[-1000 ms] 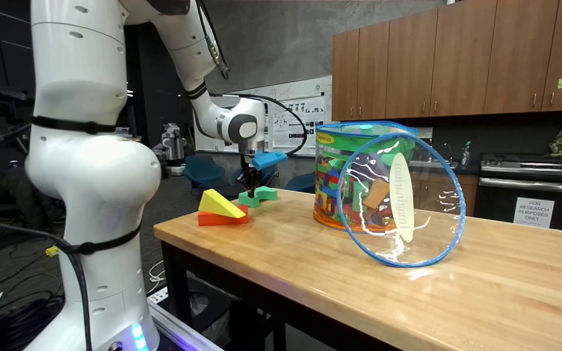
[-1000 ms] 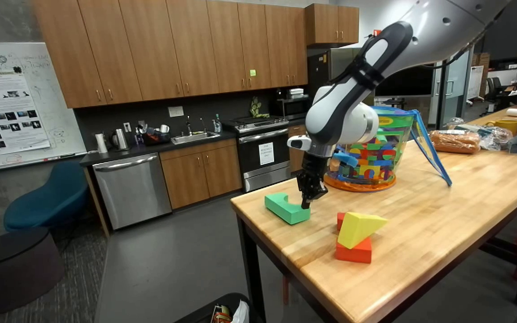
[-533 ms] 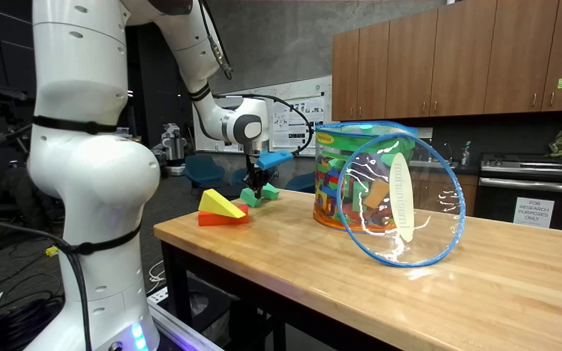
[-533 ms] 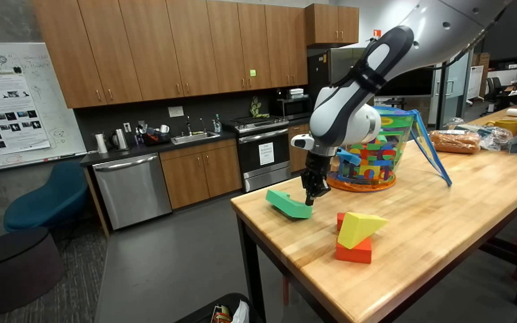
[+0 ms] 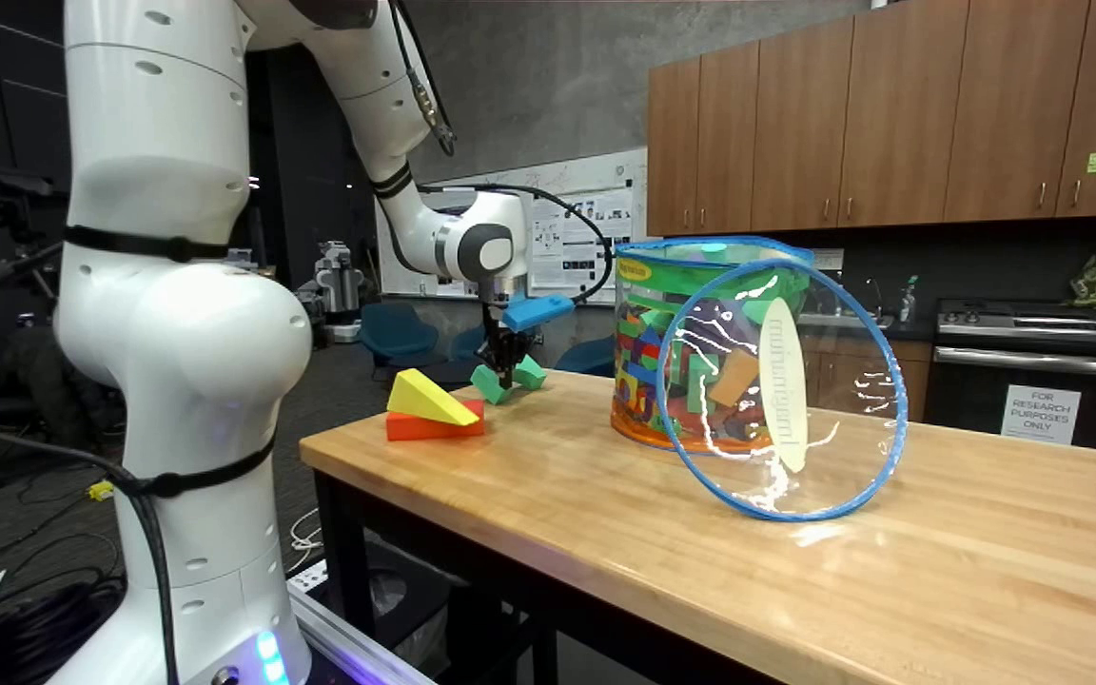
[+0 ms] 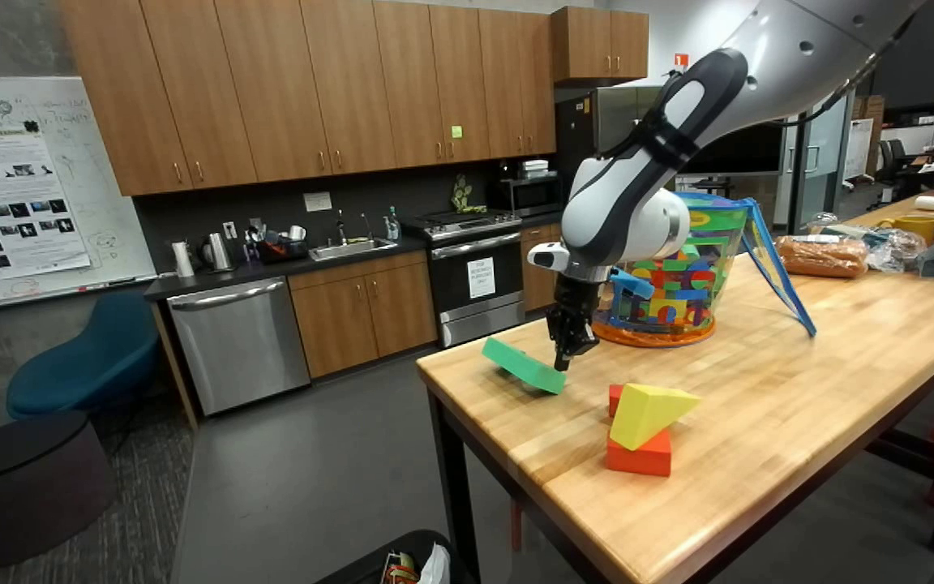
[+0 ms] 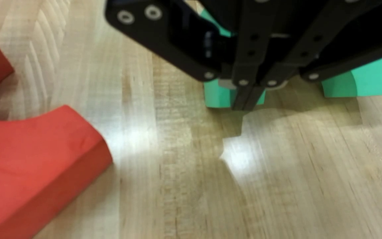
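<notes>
The green block [image 6: 522, 365] is lying at the tip of the tool [image 7: 245, 103], near a corner of the counter [image 5: 557, 476]. It is tilting to one side. The tool is pointing down, its two fingers pressing together side by side; nothing is showing between them, so it is not visibly gripping the block. In the wrist view one leg of the block is showing on either side of the fingertips, the other leg is sitting off to the right, and a curved notch is opening between the two. In an exterior view the fingertips are appearing at the block's end, though whether they are touching it is hard to make out.

A red block [image 6: 640, 459] with a yellow wedge [image 6: 647, 412] on top is resting near the green block, apart from it. Farther along, a clear tub [image 5: 644, 430] is holding many coloured blocks [image 6: 668, 288], and a round lid [image 5: 782, 385] is slanting beside it.

The tool's body is covering the middle of the green block in the wrist view. The red block is running out of that view at the left edge, and the wedge is covering part of it in both exterior views. Glare is blurring some coloured blocks behind the lid.
</notes>
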`<state>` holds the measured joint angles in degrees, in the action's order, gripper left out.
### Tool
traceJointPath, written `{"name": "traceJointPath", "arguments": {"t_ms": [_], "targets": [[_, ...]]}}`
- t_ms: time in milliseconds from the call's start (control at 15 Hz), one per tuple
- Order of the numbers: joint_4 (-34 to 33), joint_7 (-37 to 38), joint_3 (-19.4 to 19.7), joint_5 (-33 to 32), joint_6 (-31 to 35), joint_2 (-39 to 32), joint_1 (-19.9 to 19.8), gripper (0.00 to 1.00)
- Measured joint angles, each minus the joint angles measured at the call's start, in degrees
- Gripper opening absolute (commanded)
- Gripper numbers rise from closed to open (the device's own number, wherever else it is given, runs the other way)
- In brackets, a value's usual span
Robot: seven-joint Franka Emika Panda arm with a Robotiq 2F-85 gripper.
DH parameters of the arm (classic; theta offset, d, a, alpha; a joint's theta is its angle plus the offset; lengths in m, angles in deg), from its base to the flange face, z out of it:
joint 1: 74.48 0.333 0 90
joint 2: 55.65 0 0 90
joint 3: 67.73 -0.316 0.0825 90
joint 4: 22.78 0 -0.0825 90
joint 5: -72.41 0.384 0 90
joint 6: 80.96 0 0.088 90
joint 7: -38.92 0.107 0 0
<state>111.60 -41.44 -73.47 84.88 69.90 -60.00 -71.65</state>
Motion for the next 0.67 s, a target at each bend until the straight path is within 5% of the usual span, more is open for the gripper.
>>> {"name": "traceJointPath", "arguments": {"t_ms": [667], "targets": [[0.21, 0.39, 0.00, 0.00, 0.32, 0.00, 0.00, 0.00]]}}
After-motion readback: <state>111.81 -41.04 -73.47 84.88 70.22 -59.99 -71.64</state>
